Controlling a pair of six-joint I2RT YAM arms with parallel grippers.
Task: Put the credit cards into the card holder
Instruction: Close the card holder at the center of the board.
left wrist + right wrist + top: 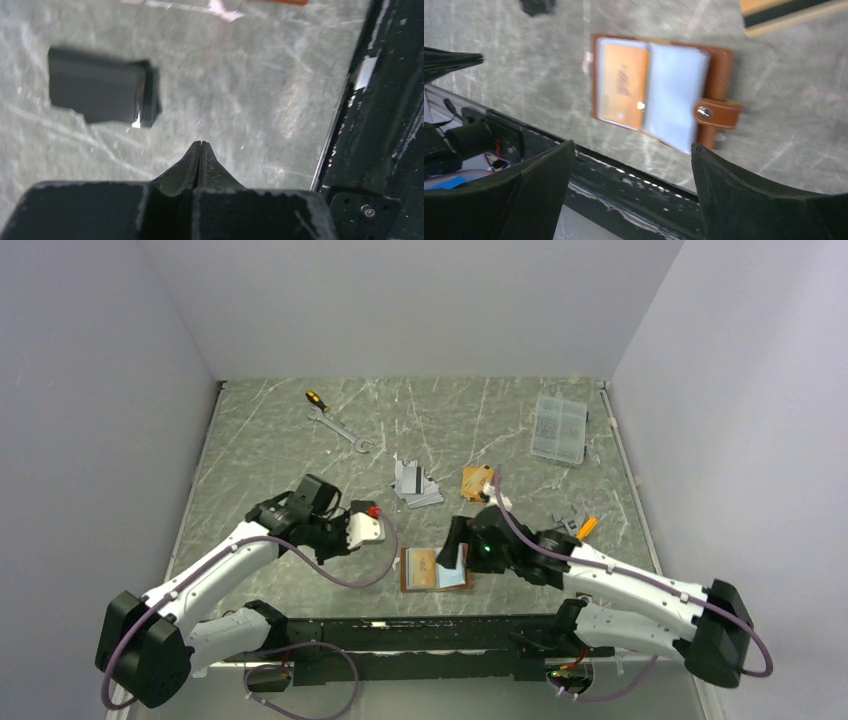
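Tan-brown leather card holder [420,568]: lying open at the desk's [280,440] six o'clock, sleeving a gold-orange credit card [623,85].
Left jaws: pressing clenched, empty.
Right jaws: hanging released, grasping nothing.

In the right wrist view the card holder [659,95] is smearing with motion blur, leaving the print on the card inside unreadable, and a gold-orange credit card [791,12] is running off the top edge. In the left wrist view a black pouch [97,90] is blurring too. From above, the right arm [505,545] is covering part of the card holder's right side.
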